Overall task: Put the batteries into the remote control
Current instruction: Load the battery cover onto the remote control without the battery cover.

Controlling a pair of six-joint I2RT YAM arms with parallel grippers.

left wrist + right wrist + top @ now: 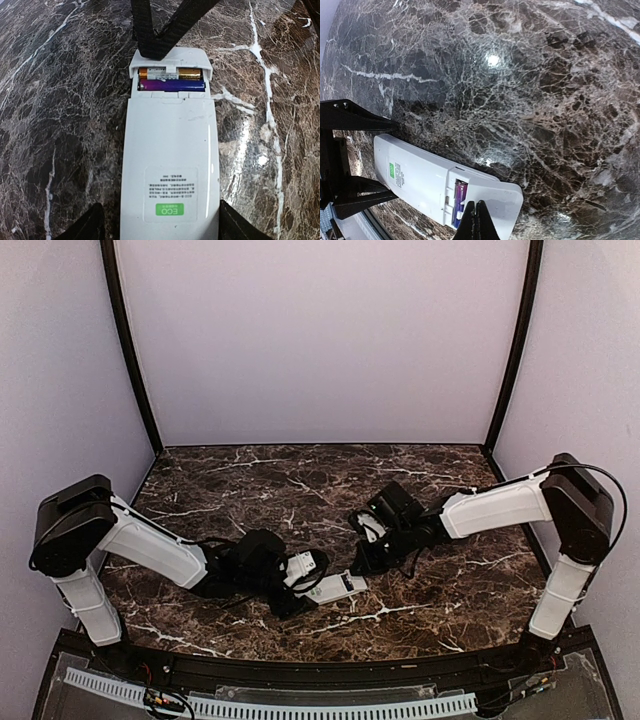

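Left end effector (161,227): released, its two fingers set wide on either side of the remote control's (170,160) near end, one plainly apart from the casing. I judge it a bracket against sliding, not a grip.
Remote control: flat on the bench (60,100), plain back up, with a green-marked sticker (171,195) toward its near end. It lies face down so the battery bay can be reached.
Batteries (172,80): two, side by side across the remote control's far end, one gold and one purple. Both are seated in the bay, so loading looks done.
Cover (192,59): a white piece over the remote control's far tip. It seems to be the bay lid, not yet slid home, though its edge is hard to read.
Right end effector (155,45): clenched on nothing, with its joined tips set on the remote control's far end. Closed fingers make a firm pusher for the lid.
Bench: dark marble around the remote control.
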